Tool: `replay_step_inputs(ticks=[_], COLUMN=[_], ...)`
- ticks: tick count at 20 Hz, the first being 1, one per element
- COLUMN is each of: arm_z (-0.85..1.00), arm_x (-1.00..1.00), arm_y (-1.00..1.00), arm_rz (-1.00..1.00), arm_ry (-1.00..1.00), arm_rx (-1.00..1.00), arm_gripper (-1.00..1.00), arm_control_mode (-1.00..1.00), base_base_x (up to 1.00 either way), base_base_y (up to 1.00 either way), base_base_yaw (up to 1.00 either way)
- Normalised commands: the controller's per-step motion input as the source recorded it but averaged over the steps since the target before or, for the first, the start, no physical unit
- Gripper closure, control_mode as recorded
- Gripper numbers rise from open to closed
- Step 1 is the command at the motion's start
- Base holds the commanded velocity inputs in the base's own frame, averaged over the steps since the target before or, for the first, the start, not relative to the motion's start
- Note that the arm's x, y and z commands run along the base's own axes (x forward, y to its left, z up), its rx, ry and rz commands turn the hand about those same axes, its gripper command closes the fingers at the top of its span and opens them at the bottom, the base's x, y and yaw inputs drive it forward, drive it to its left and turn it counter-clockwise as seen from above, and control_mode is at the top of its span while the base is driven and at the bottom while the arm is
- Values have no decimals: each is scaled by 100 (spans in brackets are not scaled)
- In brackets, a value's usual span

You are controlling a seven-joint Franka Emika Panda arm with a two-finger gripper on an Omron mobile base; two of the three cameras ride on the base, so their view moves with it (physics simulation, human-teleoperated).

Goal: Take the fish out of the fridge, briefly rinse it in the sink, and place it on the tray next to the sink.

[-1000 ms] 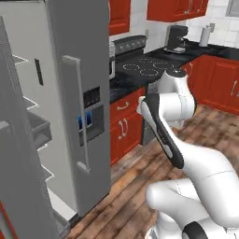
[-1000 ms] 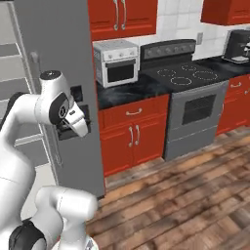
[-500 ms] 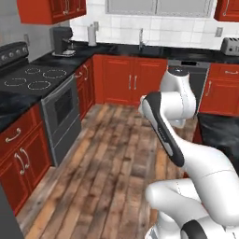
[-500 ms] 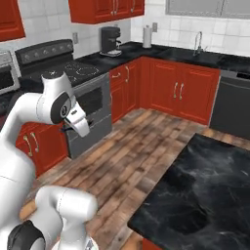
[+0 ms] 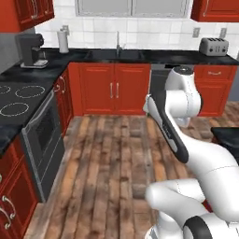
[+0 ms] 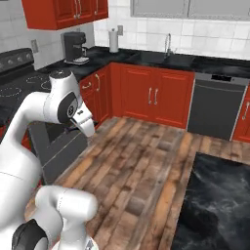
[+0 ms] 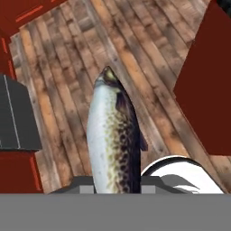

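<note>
Fingers hidden under the grey band at the bottom of the hand view; clamped, so far as could be judged, on a speckled silver-and-brown fish (image 7: 113, 140), tail end cut off between them, head pointing up the frame. Held well above a brown wood-plank floor (image 7: 67, 67). Actual contact of the pads not visible. Gripper itself lost behind the folded white arm (image 5: 179, 100) in both base views; fish not made out there.

Wide black sink (image 5: 114, 55) set in the black back counter (image 5: 168, 57), well apart from the arm; basins too dark and shallow-angled for contents to be told. Slim chrome gooseneck faucet (image 5: 117, 43) upright behind it. Red base cabinets (image 5: 114, 88) below. Black coffee maker (image 5: 29, 50), white paper-towel roll (image 5: 63, 41), silver toaster (image 5: 213, 45) standing on the counter. Grey dishwasher front (image 6: 215, 110) partly masked by the arm in the left base view.
</note>
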Motion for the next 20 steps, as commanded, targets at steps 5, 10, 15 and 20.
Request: replay_step_inputs(ticks=[5, 10, 15, 20], arm_z=[0, 0, 0, 0], arm_x=[0, 0, 0, 0], arm_y=[0, 0, 0, 0], arm_rz=[0, 0, 0, 0], arm_ry=[0, 0, 0, 0], arm_rx=[0, 0, 0, 0], arm_gripper=[100, 100, 100, 100], arm_control_mode=[100, 100, 100, 100], base_base_x=[100, 100, 100, 100], base_base_y=[13, -4, 7, 23], base_base_yaw=[-41, -35, -26, 0])
